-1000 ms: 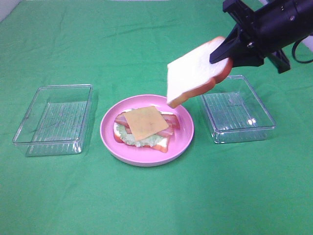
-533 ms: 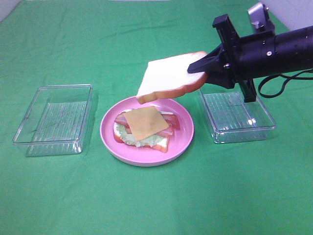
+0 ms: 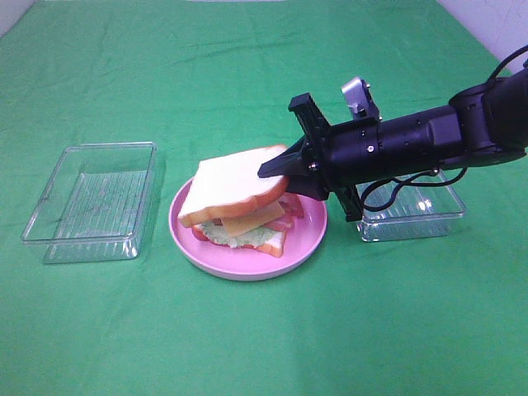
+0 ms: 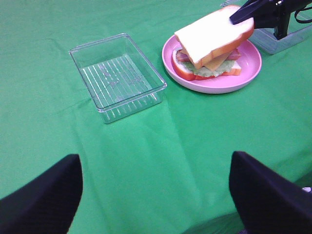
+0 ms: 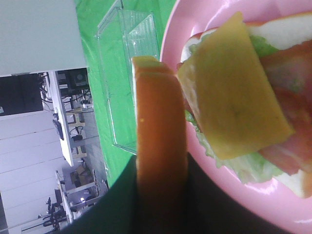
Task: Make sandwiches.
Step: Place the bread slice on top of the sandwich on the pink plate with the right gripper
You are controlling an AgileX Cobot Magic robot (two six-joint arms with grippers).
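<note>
The right gripper (image 3: pixel 276 167) is clamped on the crust edge of the top bread slice (image 3: pixel 235 185), which is held tilted just over the stack at the centre of the exterior frame. The left gripper's fingers (image 4: pixel 41 197) are seen spread wide apart at the lower corners of the left wrist picture, holding nothing.

A green cloth (image 3: pixel 247 330) covers the whole surface. Through the right wrist camera, a white-walled room with desks is glimpsed at the far left.

The sandwich lies on the pink plate (image 3: pixel 309 239): a lower bread slice (image 3: pixel 276 241), lettuce (image 3: pixel 247 238), bacon (image 3: pixel 293 206) and yellow cheese (image 3: pixel 252 219), partly covered by the top slice. One clear tray (image 3: pixel 92 200) stands at the left, another (image 3: pixel 412 216) at the right behind the arm.

Only the right wrist view shows the cheese face fully.
</note>
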